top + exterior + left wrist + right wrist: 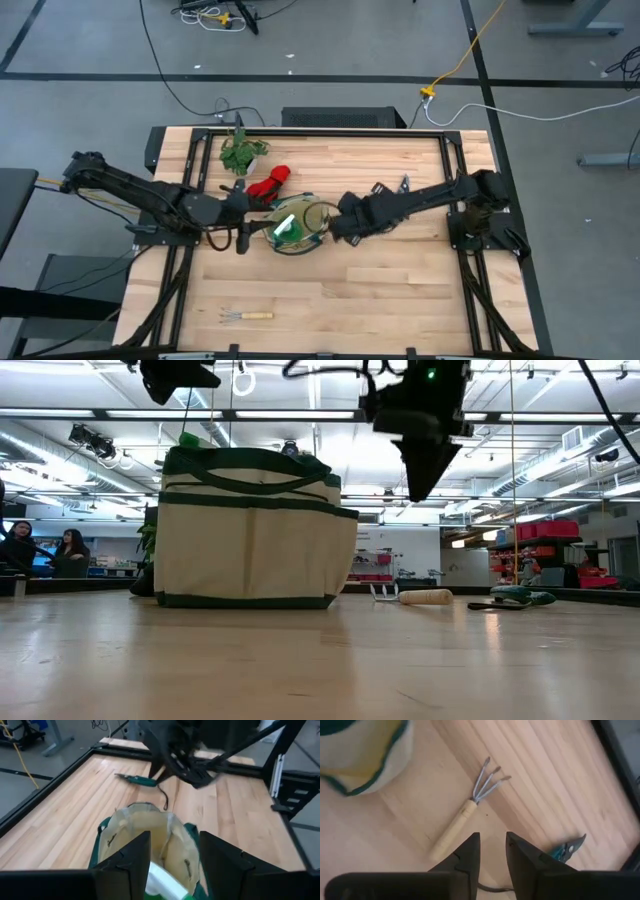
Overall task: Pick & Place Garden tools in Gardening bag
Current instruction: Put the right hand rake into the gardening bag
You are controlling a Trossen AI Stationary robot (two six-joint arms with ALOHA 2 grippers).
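The beige gardening bag (312, 212) (250, 545) stands upright mid-table with its mouth open. The green spray bottle (287, 228) (162, 881) sits inside it, its top (188, 438) poking above the rim. My left gripper (247, 213) (175, 834) hovers open at the bag's left side, above the bottle. My right gripper (333, 228) (492, 852) hangs at the bag's right side, pointing down, slightly open and empty. Below it lie a wooden-handled hand fork (465, 812) (420, 597) and the pruning shears (567, 849) (140, 780). Red gloves (270, 183) lie behind the bag.
A second hand fork (245, 316) lies near the front edge, left of centre. The leafy plant bunch (240, 152) lies at the far left, beyond the gloves. Black frame rails (455, 170) border the tabletop. People sit in the room beyond the table (40, 550).
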